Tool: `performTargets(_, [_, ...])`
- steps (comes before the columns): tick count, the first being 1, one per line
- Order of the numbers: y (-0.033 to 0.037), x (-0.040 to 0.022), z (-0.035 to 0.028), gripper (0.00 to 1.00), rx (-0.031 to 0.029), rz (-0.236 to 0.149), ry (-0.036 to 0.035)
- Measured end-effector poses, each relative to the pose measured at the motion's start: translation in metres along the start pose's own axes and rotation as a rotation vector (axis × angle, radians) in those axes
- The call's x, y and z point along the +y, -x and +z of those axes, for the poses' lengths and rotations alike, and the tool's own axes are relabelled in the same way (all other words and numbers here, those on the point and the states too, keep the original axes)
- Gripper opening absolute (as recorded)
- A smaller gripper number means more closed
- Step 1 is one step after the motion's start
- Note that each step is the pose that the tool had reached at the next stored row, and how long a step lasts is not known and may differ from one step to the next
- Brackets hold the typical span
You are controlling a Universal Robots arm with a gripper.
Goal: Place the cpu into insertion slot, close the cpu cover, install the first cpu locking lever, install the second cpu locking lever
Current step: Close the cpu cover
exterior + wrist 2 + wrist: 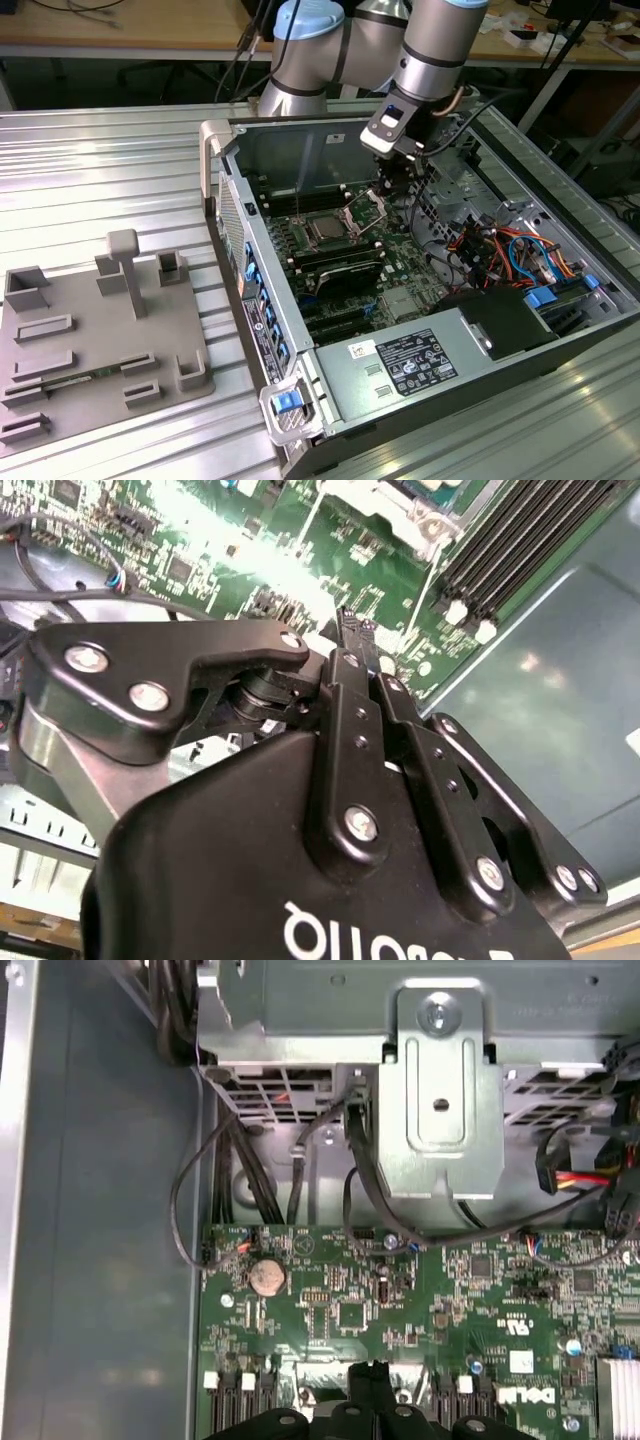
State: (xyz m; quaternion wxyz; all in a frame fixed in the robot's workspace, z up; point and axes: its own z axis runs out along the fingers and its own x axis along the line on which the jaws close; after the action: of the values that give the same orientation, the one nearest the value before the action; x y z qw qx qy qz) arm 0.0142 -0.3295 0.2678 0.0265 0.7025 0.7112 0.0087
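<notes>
The cpu point(327, 231), a small silver-grey square, lies in the insertion slot point(309, 218) on the green motherboard inside the open computer case. The cpu cover point(366, 208), a thin silver frame, stands tilted up at the slot's edge on the exterior view's right. My gripper point(388, 190) hangs just above and beside the raised cover. In both wrist views my gripper point(350, 625) point(375, 1370) has its black fingers pressed together over the board, and I see nothing between them. A thin metal lever rod point(432, 575) runs along the socket's silver frame point(400, 495). Whether the fingertips touch the cover is hidden.
Black memory slots point(335, 265) lie beside the socket. Coloured cables point(500, 250) and a drive cage point(440, 1110) crowd the case's right side. A power supply point(400, 365) fills the near end. A grey fixture plate point(100, 340) sits on the ribbed table at the exterior view's left.
</notes>
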Motion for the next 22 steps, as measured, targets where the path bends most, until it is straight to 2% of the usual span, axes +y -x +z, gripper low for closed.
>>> performTargets(2, [0.0001,0.0045,0.0002,0.11,-0.0010,0.000,0.0000])
performTargets(6, [0.0000,0.0184,0.0011,0.11,-0.0015,0.000,-0.0001])
performTargets(8, [-0.0004,0.0205,0.0034,0.11,-0.0016,0.000,-0.0014])
performTargets(18, [-0.0034,0.0204,0.0248,0.11,-0.0014,0.000,-0.0078])
performTargets(22, [-0.0034,0.0183,0.0269,0.11,-0.0014,0.000,-0.0078])
